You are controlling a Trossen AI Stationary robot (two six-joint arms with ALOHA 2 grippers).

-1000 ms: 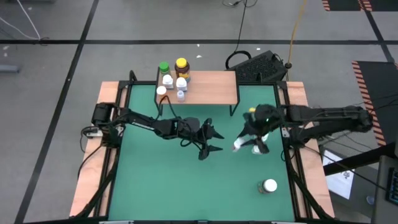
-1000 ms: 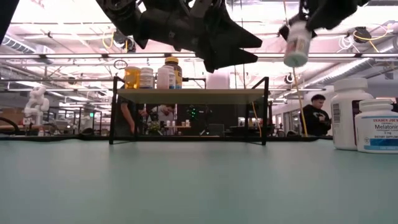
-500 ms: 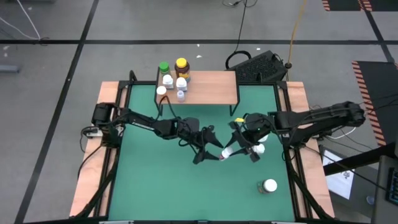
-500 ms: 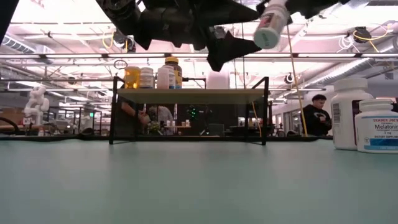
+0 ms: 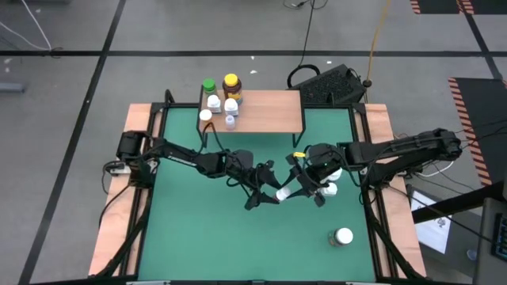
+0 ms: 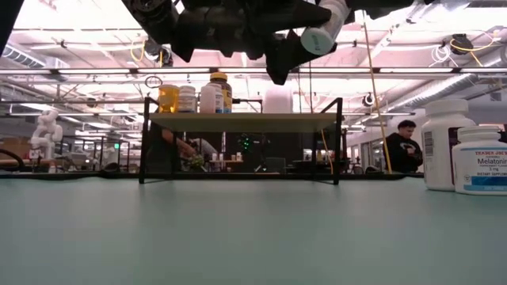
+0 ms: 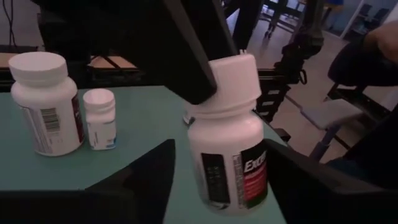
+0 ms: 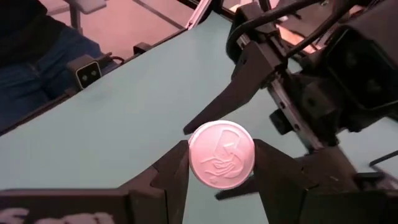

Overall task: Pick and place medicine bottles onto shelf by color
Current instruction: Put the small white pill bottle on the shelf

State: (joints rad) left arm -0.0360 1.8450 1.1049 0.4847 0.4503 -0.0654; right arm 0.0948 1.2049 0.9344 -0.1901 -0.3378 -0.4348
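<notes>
Over the middle of the green mat [image 5: 198, 229], the right gripper [image 5: 305, 184] is clamped on a white bottle [image 5: 287, 192], base end pointing at the left gripper [image 5: 265, 188]. The left gripper's jaws stand apart, straddling that bottle (contact unclear). The shelf [image 5: 269, 111] sits beyond both, six bottles clustered at one end.

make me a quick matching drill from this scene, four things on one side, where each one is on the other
Things:
1. green-capped bottle
2. white bottle with red label
3. white-lidded bottle
4. black case with a handle

Places:
a. on the floor behind the table
b. standing alone on the green mat
c. on the shelf
d. in the air between the two end effectors

Pairs: 1-c, 2-d, 3-b, 4-a
</notes>
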